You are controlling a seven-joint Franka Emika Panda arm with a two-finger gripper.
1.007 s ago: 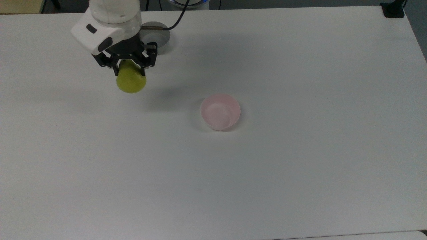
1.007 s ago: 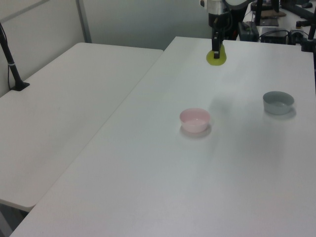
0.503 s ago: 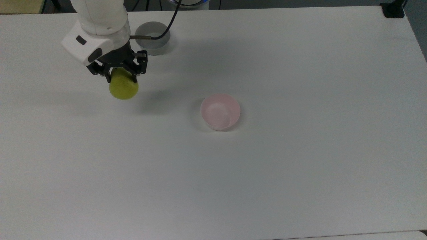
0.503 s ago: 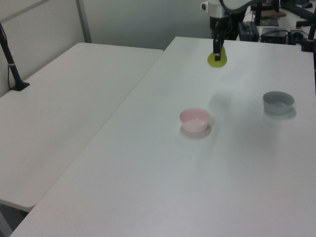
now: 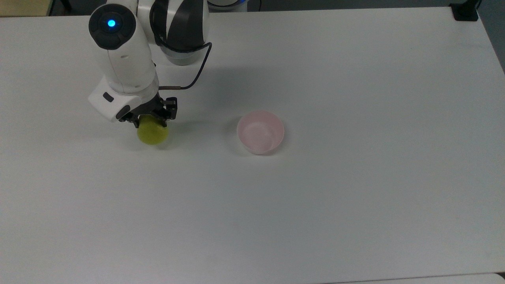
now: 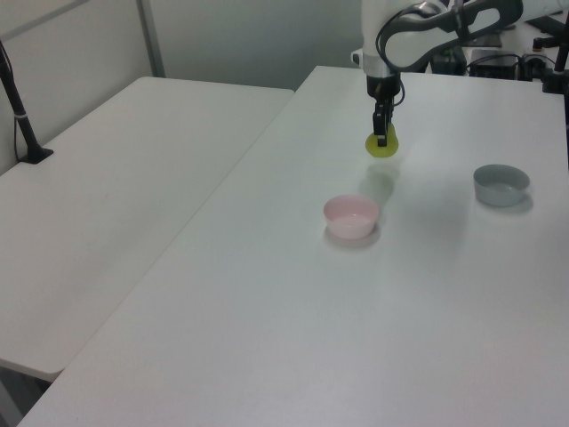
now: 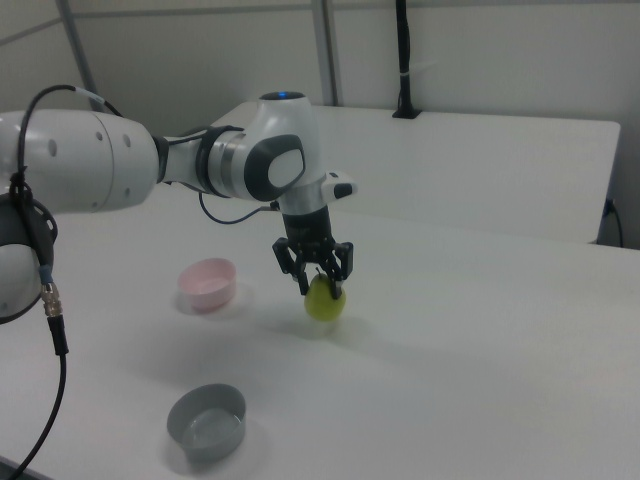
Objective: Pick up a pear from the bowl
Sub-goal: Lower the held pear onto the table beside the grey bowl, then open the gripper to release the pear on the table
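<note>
Gripper (image 5: pixel 152 121) has dropped toward the counter (image 5: pixel 355 197), fingers pinching the pear (image 5: pixel 152 133), well clear of the empty bowl (image 5: pixel 260 132): pick looks done.

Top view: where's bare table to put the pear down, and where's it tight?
Bare: the table along the top view's whole lower half, and everything to the top view's right of the pink bowl. Tight: the top view's upper left, where the arm and the tool hold the pear.
</note>
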